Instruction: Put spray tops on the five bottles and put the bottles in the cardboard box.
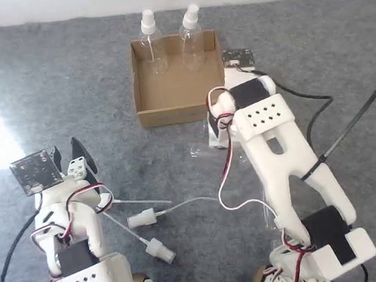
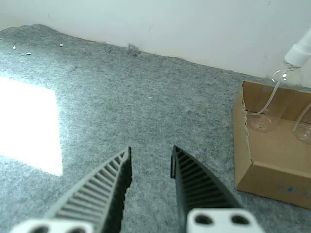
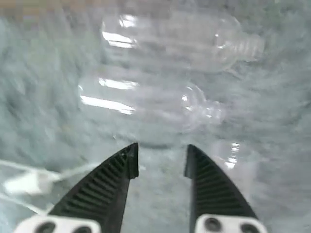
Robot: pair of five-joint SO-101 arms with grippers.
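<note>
Grey felt-like matting [image 1: 67,79] is spread over the table, and a white wall [image 2: 194,24] is seen behind it. The left gripper [image 2: 150,158] is held low over bare matting. Its black ribbed jaws are parted and nothing is gripped between them. Ahead of these jaws and off to one side, well apart from them, the open brown cardboard box [image 2: 252,170] is seen. Inside it, against its far wall, one clear plastic bottle fitted with a white spray top [image 1: 152,40] is stood upright, and a second capped clear bottle [image 1: 192,36] is stood just beside it.

The right gripper [image 3: 161,153] is pointed down at the matting, with its jaws likewise spread and nothing held. Just ahead of its fingertips the nearer topless clear bottle [image 3: 146,99] is laid on its side. The farther topless clear bottle [image 3: 170,39] is laid parallel beyond it, with both necks turned the same way. Whether the two touch cannot be told. Beside one finger a further clear shape [image 3: 233,160] is glimpsed, too blurred to be made out.

One loose white spray top with a long thin tube [image 1: 142,218] is laid on the matting between the arms, behind both sets of jaws. A second loose spray top [image 1: 160,250] is laid near it.
</note>
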